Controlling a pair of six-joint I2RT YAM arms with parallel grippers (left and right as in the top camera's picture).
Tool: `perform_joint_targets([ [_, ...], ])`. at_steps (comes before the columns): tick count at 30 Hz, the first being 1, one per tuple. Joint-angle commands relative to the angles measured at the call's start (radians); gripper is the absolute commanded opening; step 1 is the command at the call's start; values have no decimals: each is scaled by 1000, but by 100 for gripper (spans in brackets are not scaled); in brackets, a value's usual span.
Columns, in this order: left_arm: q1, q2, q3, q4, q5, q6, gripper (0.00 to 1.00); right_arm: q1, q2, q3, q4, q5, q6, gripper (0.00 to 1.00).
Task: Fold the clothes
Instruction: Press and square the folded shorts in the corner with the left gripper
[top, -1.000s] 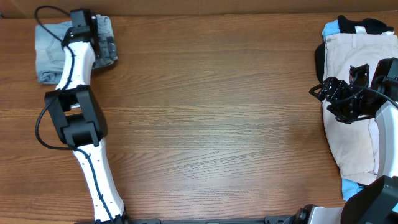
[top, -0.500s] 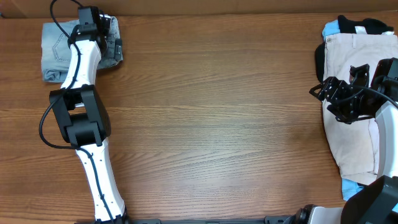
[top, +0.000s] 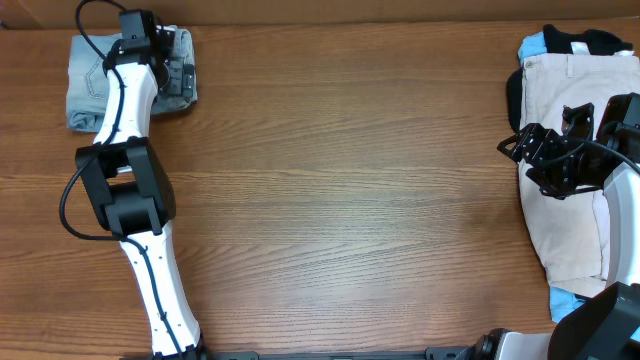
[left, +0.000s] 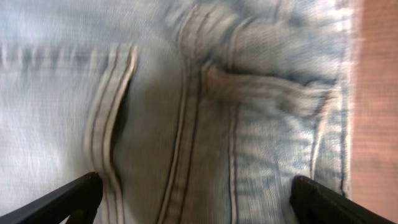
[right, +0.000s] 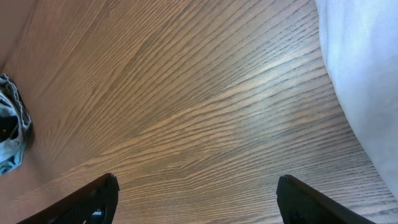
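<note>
A folded pair of light blue jeans (top: 85, 85) lies at the table's far left corner. My left gripper (top: 160, 65) is open and hangs over its right part; in the left wrist view the denim (left: 205, 106) with seams and a pocket fills the frame between the spread fingers (left: 196, 199). A pile of clothes with beige trousers (top: 560, 110) on top lies at the right edge. My right gripper (top: 525, 150) is open and empty at the pile's left edge; in the right wrist view (right: 199, 196) it sits over bare wood beside pale cloth (right: 367, 81).
A blue garment (top: 535, 45) and a black one (top: 590, 40) show under the beige trousers at the far right. The wooden table (top: 350, 190) stretches between the two arms. The left arm's white links (top: 130, 200) run from the front edge up to the jeans.
The left gripper shifted about over the jeans, first right, then slightly back left. The jeans moved a little with it. The right arm has not moved.
</note>
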Motion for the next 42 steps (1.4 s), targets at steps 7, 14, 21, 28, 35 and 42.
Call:
perform_joint_targets([
  [7, 77, -170, 63, -307, 24, -410, 100, 0, 0, 6, 6, 8, -8, 86],
  [14, 171, -166, 12, -328, 92, -333, 100, 0, 0, 6, 6, 8, -30, 86],
  [21, 175, -162, -121, -203, 91, -241, 100, 0, 0, 6, 6, 7, -30, 86],
  [28, 162, -161, -213, -30, 91, -238, 100, 0, 0, 6, 0, 7, -29, 86],
  [35, 159, -161, -273, 89, 89, -238, 100, 0, 0, 6, -1, 7, -29, 86],
  [42, 159, -159, -318, 173, 81, -237, 100, 0, 0, 6, 0, 7, -29, 86],
])
